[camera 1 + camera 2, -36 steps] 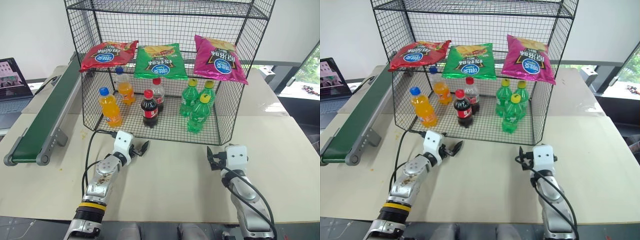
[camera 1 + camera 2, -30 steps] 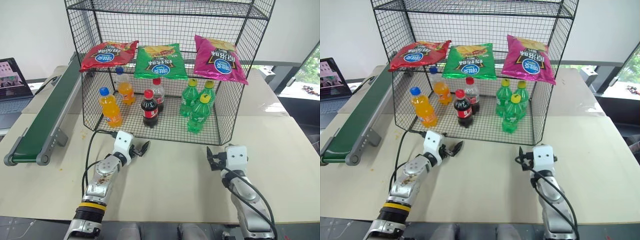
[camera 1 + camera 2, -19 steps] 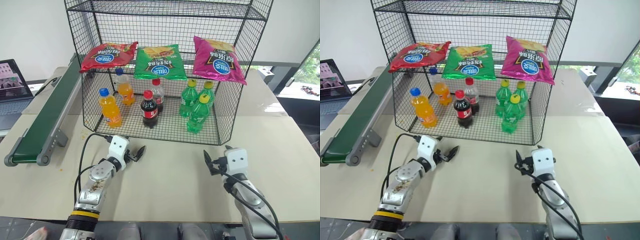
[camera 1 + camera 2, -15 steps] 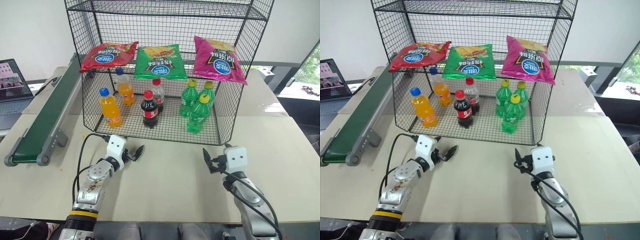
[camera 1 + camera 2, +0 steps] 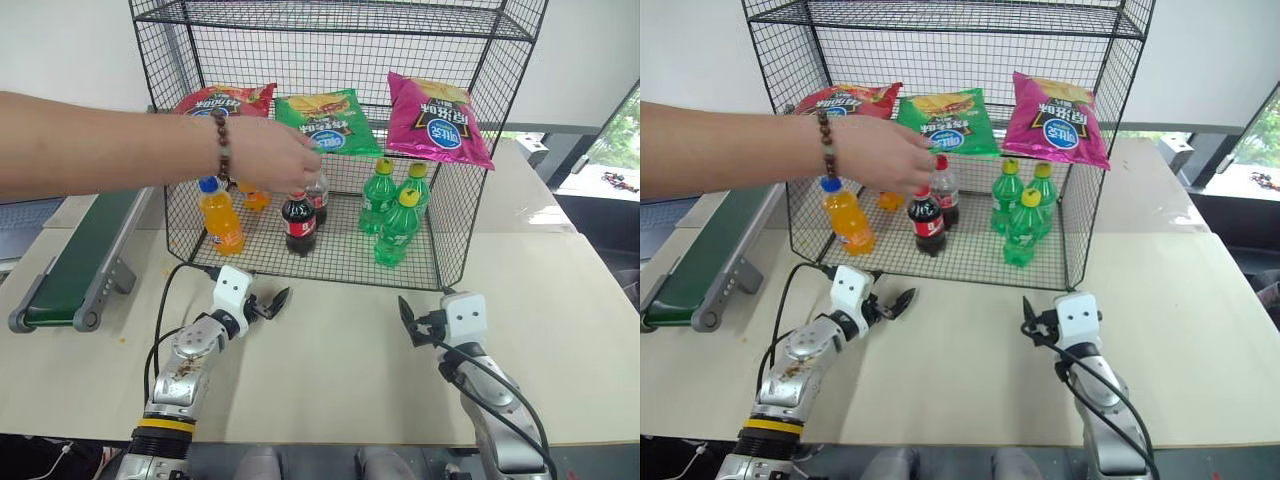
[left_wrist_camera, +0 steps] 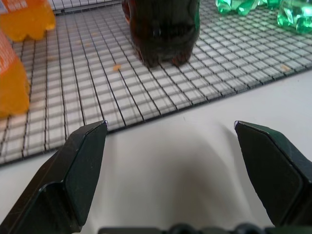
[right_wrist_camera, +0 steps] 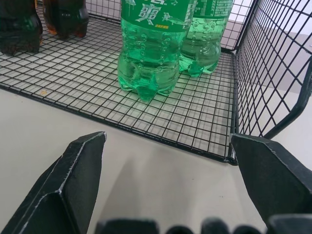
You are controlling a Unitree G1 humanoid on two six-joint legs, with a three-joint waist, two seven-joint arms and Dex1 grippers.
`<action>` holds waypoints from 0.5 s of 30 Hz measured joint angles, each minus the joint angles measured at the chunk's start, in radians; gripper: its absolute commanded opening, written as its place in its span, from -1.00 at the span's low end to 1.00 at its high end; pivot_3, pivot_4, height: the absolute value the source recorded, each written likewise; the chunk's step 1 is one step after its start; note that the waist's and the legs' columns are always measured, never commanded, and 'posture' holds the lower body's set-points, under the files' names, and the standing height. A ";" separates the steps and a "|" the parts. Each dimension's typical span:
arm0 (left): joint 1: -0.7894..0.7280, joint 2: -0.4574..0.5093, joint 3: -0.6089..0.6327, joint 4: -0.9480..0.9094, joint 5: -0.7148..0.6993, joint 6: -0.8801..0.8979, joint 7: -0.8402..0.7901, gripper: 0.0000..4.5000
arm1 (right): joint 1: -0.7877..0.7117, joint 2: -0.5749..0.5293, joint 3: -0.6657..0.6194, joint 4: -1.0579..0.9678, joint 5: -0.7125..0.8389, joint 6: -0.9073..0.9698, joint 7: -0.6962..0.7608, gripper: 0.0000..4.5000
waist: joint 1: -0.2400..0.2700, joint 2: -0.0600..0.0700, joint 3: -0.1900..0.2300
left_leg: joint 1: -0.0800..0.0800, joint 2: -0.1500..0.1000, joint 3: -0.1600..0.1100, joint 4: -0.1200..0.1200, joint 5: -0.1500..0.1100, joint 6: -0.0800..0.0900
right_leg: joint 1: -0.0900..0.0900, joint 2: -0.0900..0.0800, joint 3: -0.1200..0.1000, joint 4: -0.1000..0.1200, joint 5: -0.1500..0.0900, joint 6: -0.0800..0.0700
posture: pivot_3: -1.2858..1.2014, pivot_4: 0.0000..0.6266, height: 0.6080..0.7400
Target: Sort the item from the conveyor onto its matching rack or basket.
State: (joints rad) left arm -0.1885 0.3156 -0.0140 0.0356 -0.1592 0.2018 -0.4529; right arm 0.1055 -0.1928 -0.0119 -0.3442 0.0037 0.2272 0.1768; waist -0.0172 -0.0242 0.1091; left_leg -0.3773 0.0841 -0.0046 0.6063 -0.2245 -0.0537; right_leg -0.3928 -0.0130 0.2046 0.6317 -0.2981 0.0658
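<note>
Left eye view: a pale beige table [image 5: 330,385] stands in a white-walled room with a window at the far right. The conveyor [image 5: 85,255] runs along the table's left edge. The rack [image 5: 335,20] stands toward the table's far edge, its basket [image 5: 455,245] at the base. Three crisp bags lie side by side on the tier above the basket: a red bag [image 5: 222,98], the green bag [image 5: 333,120] in the middle and a magenta bag [image 5: 438,118]. The green bag's long axis runs front to back, tilted slightly, logo end toward the table's near edge. A person's hand [image 5: 270,155] reaches in from the left and touches that bag's near left corner. In the basket stand seven bottles: two orange, two cola, three green. The left tool [image 5: 270,303] and right tool [image 5: 412,325] hover over the table in front of the basket, both empty.

Left wrist view: the left tool's fingers [image 6: 80,170] are wide apart over bare table, facing a cola bottle [image 6: 161,29].

Right wrist view: the right tool's fingers [image 7: 73,178] are spread wide, facing a green bottle [image 7: 151,46].
</note>
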 measured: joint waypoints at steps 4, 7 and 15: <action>0.004 0.002 0.000 0.000 0.000 0.001 -0.003 0.97 | 0.000 0.001 0.000 0.000 0.000 0.000 -0.004 1.00 | 0.001 0.000 0.000 | 0.000 0.000 0.000 0.000 0.000 0.000 | 0.000 0.000 0.000 0.000 0.000 0.000 | 0.03 -0.52 1.00; 0.004 0.002 0.000 0.000 0.000 0.001 -0.004 0.97 | -0.002 0.001 0.001 0.003 0.000 0.000 -0.004 1.00 | 0.001 0.000 0.000 | 0.000 0.000 0.000 0.000 0.000 0.000 | 0.000 0.000 0.000 0.000 0.000 0.000 | 0.03 -0.52 1.00; 0.012 0.004 0.015 0.000 -0.001 -0.001 -0.001 0.97 | -0.048 -0.006 0.002 0.041 0.000 0.000 0.001 1.00 | 0.001 0.000 0.000 | 0.000 0.000 0.000 0.000 0.000 0.000 | 0.000 0.000 0.000 0.000 0.000 0.000 | 0.03 -0.52 1.00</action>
State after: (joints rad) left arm -0.1765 0.3194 0.0015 0.0356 -0.1602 0.2007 -0.4539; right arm 0.0577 -0.1988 -0.0097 -0.3035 0.0034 0.2272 0.1774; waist -0.0162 -0.0241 0.1091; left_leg -0.3773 0.0841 -0.0047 0.6067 -0.2246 -0.0535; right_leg -0.3925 -0.0130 0.2045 0.6317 -0.2981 0.0658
